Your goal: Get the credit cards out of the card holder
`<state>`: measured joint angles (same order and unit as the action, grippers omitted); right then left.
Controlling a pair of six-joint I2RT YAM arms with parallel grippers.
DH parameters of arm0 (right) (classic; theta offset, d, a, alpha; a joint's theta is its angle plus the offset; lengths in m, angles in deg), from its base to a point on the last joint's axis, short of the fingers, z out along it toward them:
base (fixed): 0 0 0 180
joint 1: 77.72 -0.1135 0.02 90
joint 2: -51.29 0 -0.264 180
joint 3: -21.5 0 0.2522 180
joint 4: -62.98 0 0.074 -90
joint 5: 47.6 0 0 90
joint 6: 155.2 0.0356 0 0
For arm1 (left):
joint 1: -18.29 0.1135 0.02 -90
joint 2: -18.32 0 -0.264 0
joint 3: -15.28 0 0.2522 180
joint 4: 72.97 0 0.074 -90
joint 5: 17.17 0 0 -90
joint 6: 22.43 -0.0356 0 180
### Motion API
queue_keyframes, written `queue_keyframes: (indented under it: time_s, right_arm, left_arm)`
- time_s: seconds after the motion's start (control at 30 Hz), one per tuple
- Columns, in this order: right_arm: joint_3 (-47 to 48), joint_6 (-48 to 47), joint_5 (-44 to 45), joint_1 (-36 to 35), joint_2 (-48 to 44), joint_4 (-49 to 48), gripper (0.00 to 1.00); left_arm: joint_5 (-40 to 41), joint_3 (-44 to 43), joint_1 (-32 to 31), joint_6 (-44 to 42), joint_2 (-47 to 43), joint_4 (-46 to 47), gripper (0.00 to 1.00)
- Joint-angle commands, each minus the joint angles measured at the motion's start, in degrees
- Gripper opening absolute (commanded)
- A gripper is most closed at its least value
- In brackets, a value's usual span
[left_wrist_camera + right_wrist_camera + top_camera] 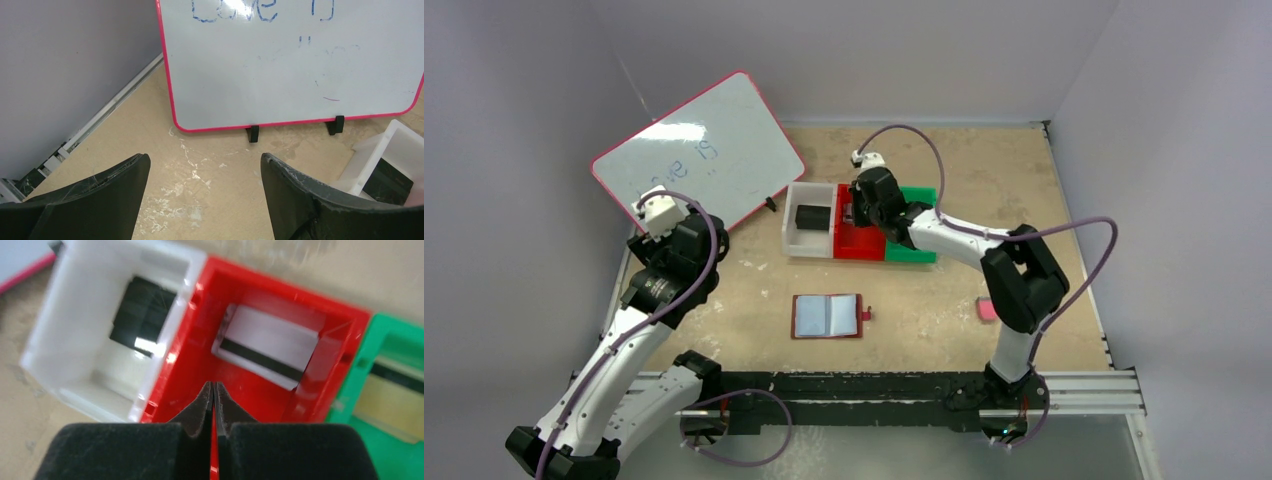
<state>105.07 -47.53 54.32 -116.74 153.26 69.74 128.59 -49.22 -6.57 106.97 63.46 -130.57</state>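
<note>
The right arm stretches forward from its base, elbow bent, wrist over a row of bins; the right gripper [213, 390] hangs above the red bin [345, 340], jaws pressed together, holding nothing; the left arm stands raised at the left, the left gripper [205, 165] spread wide and empty, facing the whiteboard [300, 65]. Only the overhead view shows the card holder [827, 316], open on the table [944, 320], well apart from both grippers; whether its sleeves hold any card cannot be made out. The right wrist view shows a silver-grey card [265, 347] in the red bin, a black card [142, 312] in the white bin [55, 325], and a gold card [390, 400] in the green bin [370, 360], blurred and cut off by the frame edge.
</note>
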Motion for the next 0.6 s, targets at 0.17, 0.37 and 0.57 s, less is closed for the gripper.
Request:
queue_keyframes:
  time_s: [0.17, 0.37, 0.57]
  right_arm:
    - [5.82, 7.24, 0.59, 0.0, 6.3, 10.28, 0.0]
    - [9.67, 6.9, 2.29, -0.03, 10.77, 13.48, 0.01]
    - [13.95, 6.41, 4.14, -0.1, 14.52, 15.41, 0.01]
  left_arm:
    - [0.29, -0.24, 0.25, -1.05, -0.2, 1.78, 0.81]
    - [0.32, -0.13, 0.19, -0.99, -0.58, 1.9, 0.81]
    - [0.14, -0.2, 0.24, -1.18, -0.31, 1.93, 0.81]
